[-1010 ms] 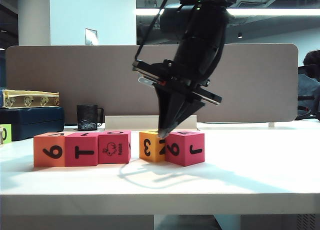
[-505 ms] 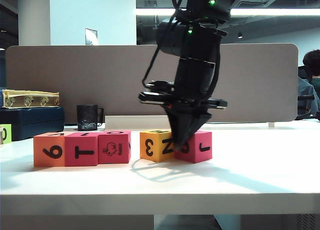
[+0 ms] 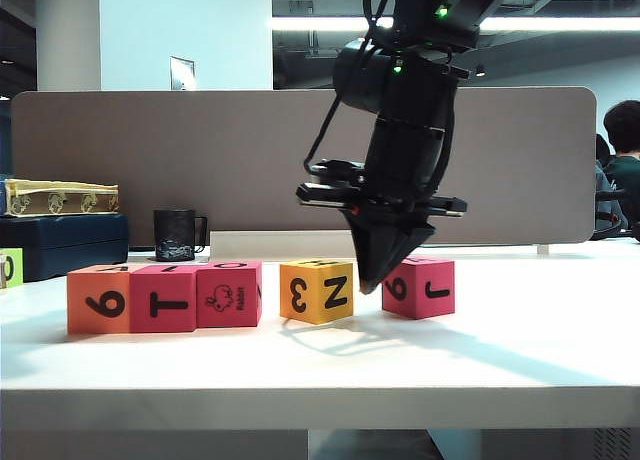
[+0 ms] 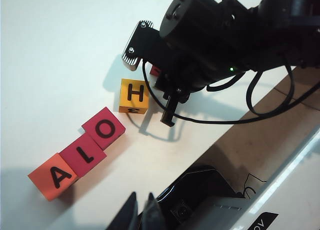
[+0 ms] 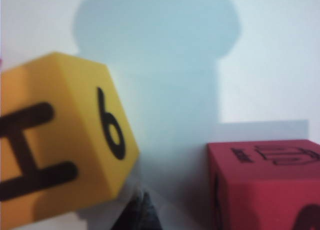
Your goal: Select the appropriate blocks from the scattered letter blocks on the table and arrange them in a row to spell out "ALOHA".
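smooth white table [image 3: 520, 350] bears foam letter blocks [image 3: 316, 291]; right claw [image 3: 368, 283] and left claw [image 4: 142, 210] pinched together

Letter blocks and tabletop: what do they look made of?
Letter blocks, e.g. the yellow H block: probably foam, matte, with soft rounded edges, flat solid colour and black printed characters. Table: smooth matte white top, likely laminate, showing soft shadows without glare. Neither material is certain from looks alone.

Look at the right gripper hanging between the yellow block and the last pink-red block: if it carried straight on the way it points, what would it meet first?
Probably the bare table. The right gripper, shut, points down into the gap between the yellow block and the pink-red block; depth is unclear, so it might graze either.
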